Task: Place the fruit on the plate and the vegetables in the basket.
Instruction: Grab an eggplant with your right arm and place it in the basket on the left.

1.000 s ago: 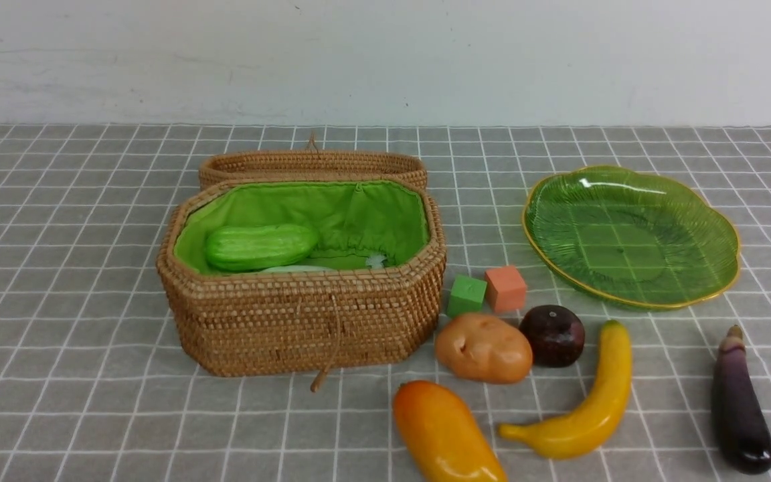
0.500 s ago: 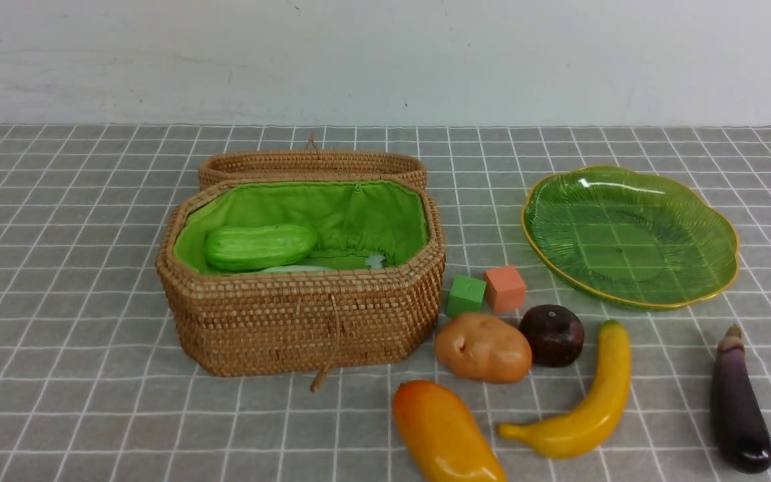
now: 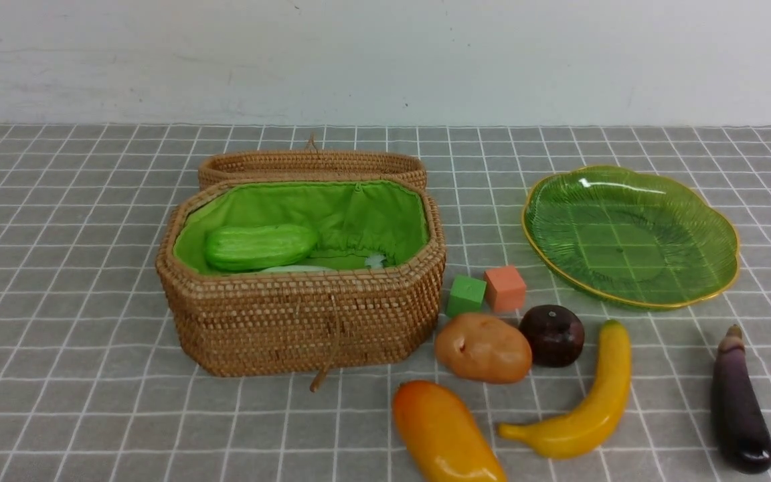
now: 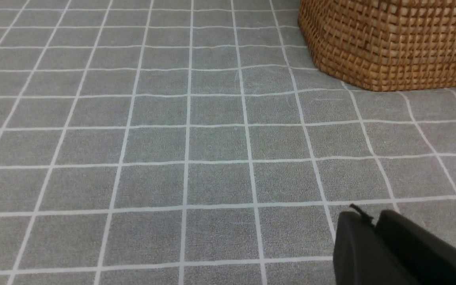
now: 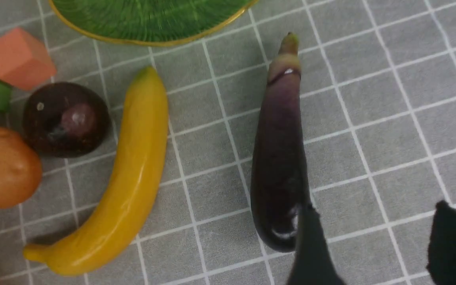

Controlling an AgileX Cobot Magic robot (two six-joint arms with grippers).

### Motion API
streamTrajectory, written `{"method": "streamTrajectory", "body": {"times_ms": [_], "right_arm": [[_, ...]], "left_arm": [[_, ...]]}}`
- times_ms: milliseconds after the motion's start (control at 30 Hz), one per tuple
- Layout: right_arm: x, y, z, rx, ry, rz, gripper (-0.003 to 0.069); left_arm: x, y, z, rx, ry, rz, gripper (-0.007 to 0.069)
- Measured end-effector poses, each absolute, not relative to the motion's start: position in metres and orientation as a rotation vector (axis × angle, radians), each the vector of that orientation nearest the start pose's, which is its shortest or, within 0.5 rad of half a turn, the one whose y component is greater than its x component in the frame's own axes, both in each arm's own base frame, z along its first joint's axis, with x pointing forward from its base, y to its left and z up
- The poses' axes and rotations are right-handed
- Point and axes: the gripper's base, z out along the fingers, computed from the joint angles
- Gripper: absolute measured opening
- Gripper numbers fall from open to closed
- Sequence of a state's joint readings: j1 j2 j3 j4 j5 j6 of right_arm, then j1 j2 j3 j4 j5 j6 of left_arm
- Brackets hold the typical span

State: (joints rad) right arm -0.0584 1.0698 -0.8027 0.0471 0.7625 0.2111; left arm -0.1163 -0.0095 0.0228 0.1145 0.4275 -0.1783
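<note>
The open basket (image 3: 298,321) holds the green cucumber (image 3: 260,246) and a sliver of white radish (image 3: 295,269). The green plate (image 3: 630,234) is empty. On the cloth lie the potato (image 3: 484,348), maroon fruit (image 3: 553,335), banana (image 3: 586,402), mango (image 3: 442,435) and eggplant (image 3: 739,402). Neither gripper shows in the front view. My right gripper (image 5: 376,209) is open above the cloth, one finger beside the eggplant's (image 5: 279,158) fat end; the banana (image 5: 129,174) and plate (image 5: 149,19) show there too. My left gripper (image 4: 374,217) is shut and empty, away from the basket's corner (image 4: 390,43).
A green cube (image 3: 466,294) and an orange cube (image 3: 505,288) sit between the basket and the plate, close to the potato. The basket's lid (image 3: 312,164) lies behind the basket. A white wall stands at the back of the table.
</note>
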Motion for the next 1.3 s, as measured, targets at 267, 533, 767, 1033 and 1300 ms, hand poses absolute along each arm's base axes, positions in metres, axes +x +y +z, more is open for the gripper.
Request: {"method": "streamTrajectory", "body": {"times_ms": [267,533,767,1033,1300], "right_arm": [[0.26,-0.011,0.224,0.374,2.65,0.117,0.0674],[0.286,-0.013,0.175,0.388,2.733,0.107,0.046],[0.284,-0.012,0.179,0.371,2.808,0.109,0.0384],[0.28,-0.006,0.245,0.394,2.668,0.219,0.0384],[0.278,0.061,0.339,-0.072,2.354,0.573,0.0384]], "left_arm": [[0.051,-0.002,0.168,0.009,1.922,-0.082,0.0078],[0.051,-0.002,0.168,0.009,1.923,-0.081,0.0088],[0.051,-0.002,0.168,0.01,1.923,-0.08,0.0094],[0.051,-0.002,0.168,0.01,1.923,-0.08,0.0097],[0.051,-0.001,0.168,0.011,1.923,-0.079,0.0104]]}}
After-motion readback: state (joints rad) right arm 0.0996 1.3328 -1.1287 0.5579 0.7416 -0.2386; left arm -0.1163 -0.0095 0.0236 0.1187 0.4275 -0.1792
